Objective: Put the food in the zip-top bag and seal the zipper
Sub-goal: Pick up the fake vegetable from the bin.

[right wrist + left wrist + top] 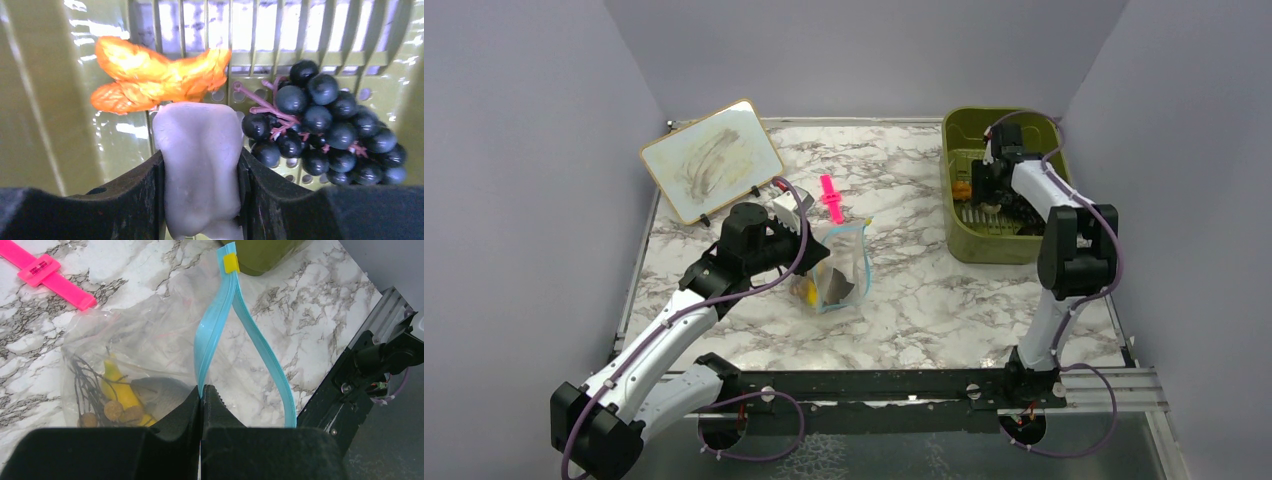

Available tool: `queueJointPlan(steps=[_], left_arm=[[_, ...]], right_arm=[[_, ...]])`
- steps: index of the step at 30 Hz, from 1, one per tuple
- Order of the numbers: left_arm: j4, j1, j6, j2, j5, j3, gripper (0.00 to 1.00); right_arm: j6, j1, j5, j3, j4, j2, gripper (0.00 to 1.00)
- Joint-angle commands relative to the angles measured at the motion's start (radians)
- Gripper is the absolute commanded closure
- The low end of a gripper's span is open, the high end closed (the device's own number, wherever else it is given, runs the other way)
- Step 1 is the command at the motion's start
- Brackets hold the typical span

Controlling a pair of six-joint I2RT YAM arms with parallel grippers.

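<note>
The clear zip-top bag (pixel 839 268) lies mid-table, mouth open; in the left wrist view (pixel 150 340) it holds a yellow banana (pixel 120 387), a grey fish (pixel 160 392) and brownish bits (pixel 122 412). My left gripper (pixel 201 390) is shut on one side of the blue-teal zipper (pixel 215 320), holding it up; the other side (pixel 272 375) bows away. My right gripper (pixel 200 175) is inside the olive bin (pixel 964 235), shut on the white piece (pixel 197 160). The orange piece (pixel 155 75) and dark grape bunch (pixel 325 125) lie just beyond it.
A pink clip (pixel 831 198) lies on the marble behind the bag, also in the left wrist view (pixel 47 275). A small whiteboard (pixel 711 160) leans at the back left. The black base rail (pixel 874 385) runs along the near edge.
</note>
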Motion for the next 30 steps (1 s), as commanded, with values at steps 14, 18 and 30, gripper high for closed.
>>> queueJointPlan(steps=[14,18,30], left_arm=[[0.012,-0.001,0.014,-0.019,-0.018,-0.009,1.0],[0.012,0.0,0.014,-0.018,-0.017,-0.009,1.0],[0.018,0.0,-0.007,-0.009,-0.018,-0.009,1.0]], right_arm=[[0.003,-0.004,-0.004,-0.012,0.113,-0.195,0.76],[0.012,-0.004,-0.02,-0.006,0.099,-0.201,0.76],[0.068,-0.003,-0.111,-0.02,0.061,-0.285,0.75]])
